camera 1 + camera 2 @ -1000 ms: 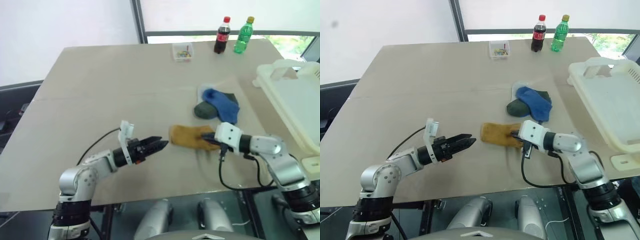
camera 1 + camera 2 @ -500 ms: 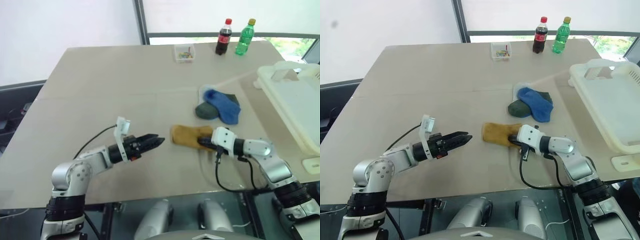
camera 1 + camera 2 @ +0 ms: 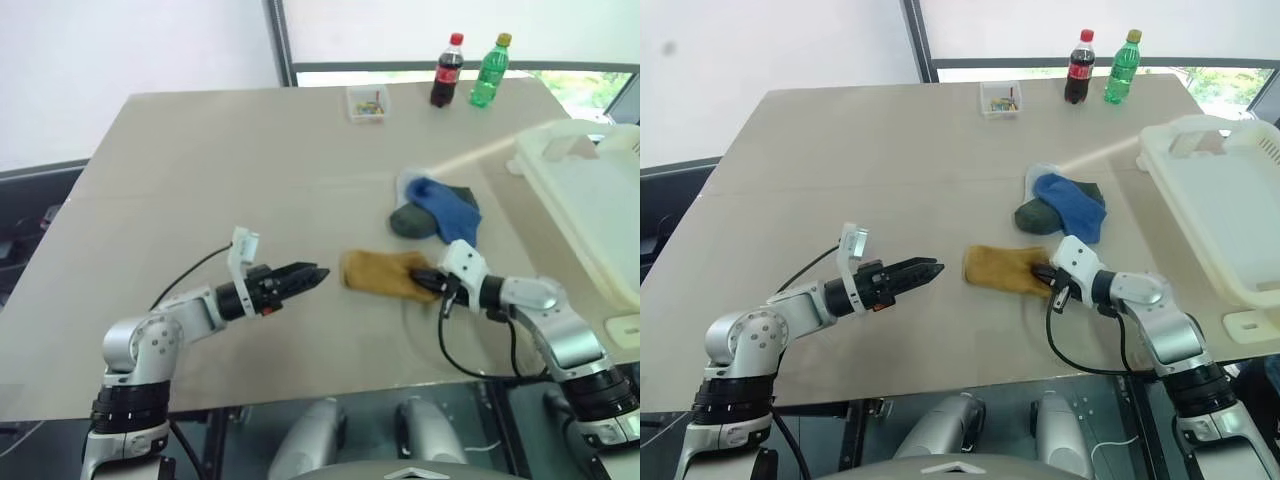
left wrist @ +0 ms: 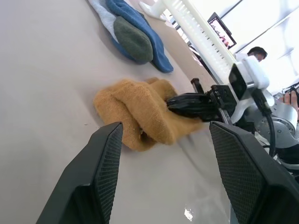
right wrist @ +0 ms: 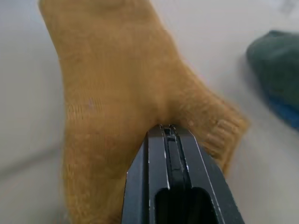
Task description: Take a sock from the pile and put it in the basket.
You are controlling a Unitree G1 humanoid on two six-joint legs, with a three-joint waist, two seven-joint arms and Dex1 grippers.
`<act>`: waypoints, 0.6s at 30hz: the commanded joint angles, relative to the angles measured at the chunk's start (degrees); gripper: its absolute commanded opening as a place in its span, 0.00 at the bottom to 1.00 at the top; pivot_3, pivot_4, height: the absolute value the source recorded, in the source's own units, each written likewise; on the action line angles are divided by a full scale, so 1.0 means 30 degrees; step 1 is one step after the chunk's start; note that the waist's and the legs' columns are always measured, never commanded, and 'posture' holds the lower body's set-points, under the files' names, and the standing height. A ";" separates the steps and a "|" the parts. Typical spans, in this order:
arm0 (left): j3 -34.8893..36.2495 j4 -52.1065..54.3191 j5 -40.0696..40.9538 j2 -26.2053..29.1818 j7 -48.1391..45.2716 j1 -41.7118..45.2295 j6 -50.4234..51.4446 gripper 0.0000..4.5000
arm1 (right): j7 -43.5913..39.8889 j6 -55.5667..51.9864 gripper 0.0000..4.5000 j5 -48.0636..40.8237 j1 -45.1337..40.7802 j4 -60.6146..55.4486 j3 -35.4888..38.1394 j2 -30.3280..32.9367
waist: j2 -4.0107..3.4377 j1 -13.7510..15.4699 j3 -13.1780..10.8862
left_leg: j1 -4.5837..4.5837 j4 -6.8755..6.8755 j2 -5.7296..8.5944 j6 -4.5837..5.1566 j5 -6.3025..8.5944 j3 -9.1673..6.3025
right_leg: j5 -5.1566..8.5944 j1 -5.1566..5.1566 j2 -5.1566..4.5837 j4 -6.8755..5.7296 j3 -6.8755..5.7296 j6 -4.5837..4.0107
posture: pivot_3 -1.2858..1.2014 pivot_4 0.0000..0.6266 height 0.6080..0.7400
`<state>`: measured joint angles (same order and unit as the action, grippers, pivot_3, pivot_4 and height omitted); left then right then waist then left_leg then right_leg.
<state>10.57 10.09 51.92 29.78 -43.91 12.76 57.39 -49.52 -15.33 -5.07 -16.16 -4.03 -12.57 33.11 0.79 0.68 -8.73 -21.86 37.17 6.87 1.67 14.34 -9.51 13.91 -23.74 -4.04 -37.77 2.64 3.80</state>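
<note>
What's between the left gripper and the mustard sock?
Nothing: bare tabletop separates the open left gripper from the mustard sock, seen in the left eye view. The shut right gripper pinches the sock's far end.

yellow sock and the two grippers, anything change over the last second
Hardly anything. The right gripper stays shut with its fingertips on the yellow sock, which lies flat where it was on the table. The left gripper keeps hovering open just short of the sock. The blue and dark socks, the basket and the two bottles have not moved.
</note>
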 commanded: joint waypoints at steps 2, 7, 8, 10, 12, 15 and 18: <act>-0.0670 0.0374 -0.0098 0.0458 0.0431 0.0736 0.0869 0.69 | -0.0100 0.0366 0.00 0.1586 -0.0098 0.2406 -0.1152 0.0366 | 0.0040 -0.0003 0.0031 | 0.0041 0.0003 -0.0002 0.0004 0.0002 -0.0012 | 0.0000 0.0055 0.0001 0.0004 -0.0012 0.0002 | 0.52 0.24 0.91; -0.1590 0.0124 -0.0382 0.0594 0.1065 0.1422 0.2023 0.69 | 0.0064 0.0611 0.00 0.1587 -0.0334 0.2809 -0.1174 0.0190 | 0.0075 -0.0015 0.0071 | 0.0055 0.0030 -0.0002 0.0059 0.0031 -0.0010 | -0.0001 0.0063 0.0007 -0.0016 -0.0004 0.0007 | 0.52 0.24 0.91; -0.1755 0.0014 -0.0553 0.0627 0.1210 0.1556 0.2193 0.69 | 0.0084 0.0633 0.00 0.1601 -0.0310 0.2784 -0.1202 0.0192 | 0.0074 -0.0014 0.0076 | 0.0061 0.0030 -0.0003 0.0058 0.0031 -0.0011 | -0.0001 0.0066 0.0008 -0.0022 -0.0005 0.0007 | 0.52 0.24 0.91; -0.1980 -0.0060 -0.0909 0.0714 0.1557 0.1778 0.2347 0.69 | 0.0149 0.0589 0.00 0.1584 -0.0183 0.2580 -0.1229 0.0180 | 0.0076 -0.0016 0.0076 | 0.0064 0.0030 -0.0004 0.0056 0.0029 -0.0012 | -0.0001 0.0067 0.0012 -0.0025 -0.0004 0.0006 | 0.52 0.24 0.91; -0.2072 -0.0050 -0.0938 0.0810 0.2017 0.2042 0.3053 0.69 | 0.0203 0.0452 0.00 0.1516 -0.0004 0.2223 -0.1234 0.0164 | 0.0077 -0.0013 0.0077 | 0.0063 0.0030 -0.0006 0.0053 0.0028 -0.0013 | -0.0001 0.0066 0.0014 -0.0026 -0.0004 0.0006 | 0.52 0.24 0.91; -0.2498 -0.0050 -0.1614 0.1001 0.2669 0.2286 0.3482 0.69 | 0.0251 0.0448 0.00 0.1584 0.0116 0.1989 -0.1291 0.0194 | 0.0076 0.0000 0.0076 | 0.0062 0.0029 -0.0006 0.0052 0.0028 -0.0015 | -0.0001 0.0065 0.0013 -0.0025 -0.0004 0.0006 | 0.52 0.24 0.91; -0.2522 -0.0270 -0.1855 0.0727 0.2914 0.2645 0.3600 0.69 | 0.0360 0.0444 0.00 0.1681 0.0203 0.1873 -0.1331 0.0133 | 0.0077 0.0020 0.0077 | 0.0059 0.0029 -0.0005 0.0050 0.0027 -0.0017 | -0.0001 0.0064 0.0012 -0.0023 -0.0006 0.0007 | 0.52 0.24 0.91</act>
<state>3.04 8.96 46.55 32.22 -35.29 19.61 68.23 -48.81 -11.79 -2.61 -17.54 -1.27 -14.69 33.11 1.02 0.74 -8.50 -21.69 37.26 6.86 1.81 14.42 -9.56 13.90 -23.55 -4.01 -37.84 2.62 3.82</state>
